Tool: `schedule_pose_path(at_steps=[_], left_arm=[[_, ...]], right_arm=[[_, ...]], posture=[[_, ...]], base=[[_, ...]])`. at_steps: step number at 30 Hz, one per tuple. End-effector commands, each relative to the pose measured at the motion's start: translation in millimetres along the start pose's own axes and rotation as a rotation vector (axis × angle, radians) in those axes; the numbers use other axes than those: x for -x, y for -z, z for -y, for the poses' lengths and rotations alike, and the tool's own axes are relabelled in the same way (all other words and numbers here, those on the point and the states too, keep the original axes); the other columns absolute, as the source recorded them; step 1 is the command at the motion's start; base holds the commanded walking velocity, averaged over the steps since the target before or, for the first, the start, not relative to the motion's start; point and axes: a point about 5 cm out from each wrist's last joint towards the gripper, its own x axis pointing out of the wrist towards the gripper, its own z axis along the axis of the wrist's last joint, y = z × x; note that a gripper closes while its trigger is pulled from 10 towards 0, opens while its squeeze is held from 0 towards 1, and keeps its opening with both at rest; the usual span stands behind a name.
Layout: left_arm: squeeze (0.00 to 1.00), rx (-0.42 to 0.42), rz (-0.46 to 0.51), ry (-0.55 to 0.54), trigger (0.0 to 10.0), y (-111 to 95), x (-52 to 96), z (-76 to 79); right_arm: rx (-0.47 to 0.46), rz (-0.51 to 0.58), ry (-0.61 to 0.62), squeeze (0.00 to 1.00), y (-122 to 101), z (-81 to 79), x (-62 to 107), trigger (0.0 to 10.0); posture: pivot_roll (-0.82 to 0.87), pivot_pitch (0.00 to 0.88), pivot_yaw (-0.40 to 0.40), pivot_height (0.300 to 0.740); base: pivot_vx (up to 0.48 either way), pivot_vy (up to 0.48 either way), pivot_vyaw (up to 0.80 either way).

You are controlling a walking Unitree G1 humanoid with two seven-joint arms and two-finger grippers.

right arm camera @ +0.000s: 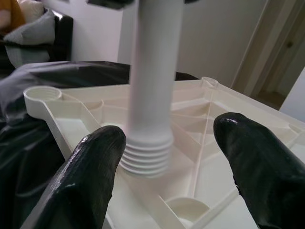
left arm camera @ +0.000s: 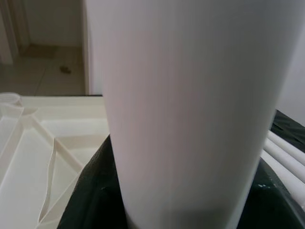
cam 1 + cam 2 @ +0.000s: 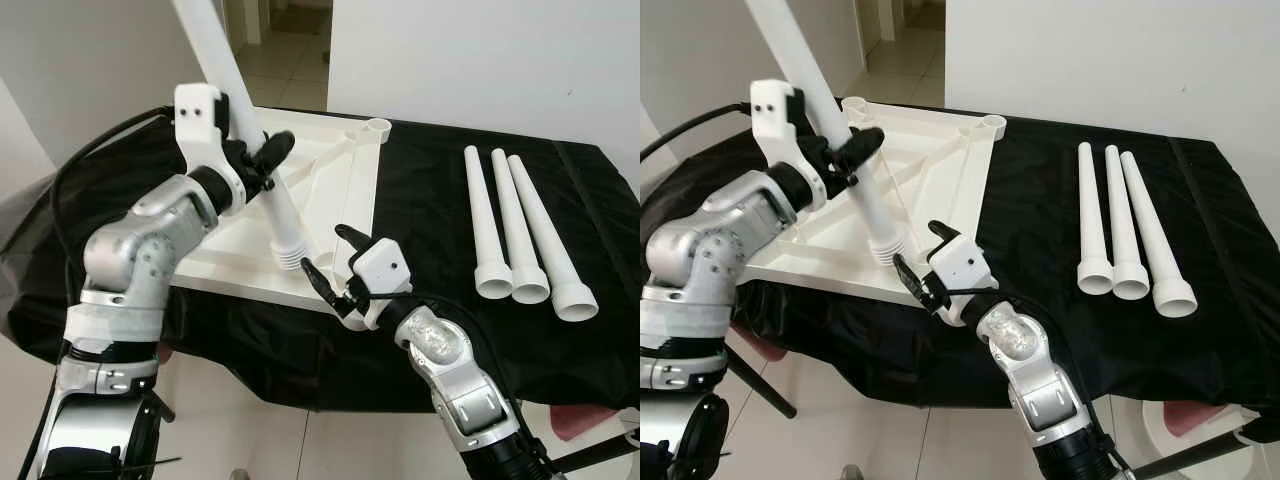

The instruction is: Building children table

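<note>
While left end effector point(image 3: 262, 160) grips leg point(image 3: 262, 180), 3 legs point(image 3: 515, 235) lie apart.

Four white table legs point(image 3: 518, 230) — three lying beside the one upturned tabletop point(image 3: 340, 190), one held above it.

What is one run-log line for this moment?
left gripper: shut on table leg, threaded end above tabletop | right gripper: open at near corner | spare legs: three on black cloth
</note>
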Motion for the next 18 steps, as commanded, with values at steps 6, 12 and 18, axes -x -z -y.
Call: schedule_pose_path(at_steps=[6,12,18], left_arm=[[0.00,-0.061,0.058,0.248,0.0,-8,0.9,24.3],[0.00,-0.116,0.103,0.392,0.0,-15,3.7,42.1],[0.00,-0.158,0.066,0.478,0.0,-7,6.7,53.0]], right_arm=[[0.001,-0.015,0.027,0.00,-9,5.3,-7.2,10.0],[0.018,-0.083,0.085,0.00,-7,11.0,-21.6,10.0],[0.020,-0.049,0.089,0.00,-15,11.6,-37.8,10.0]], posture=[[-0.05,0.047,0.026,0.740],[-0.05,0.048,0.030,0.740],[-0.05,0.048,0.030,0.740]], base=[[0.000,0.000,0.00],[0.000,0.000,0.00],[0.000,0.000,0.00]])
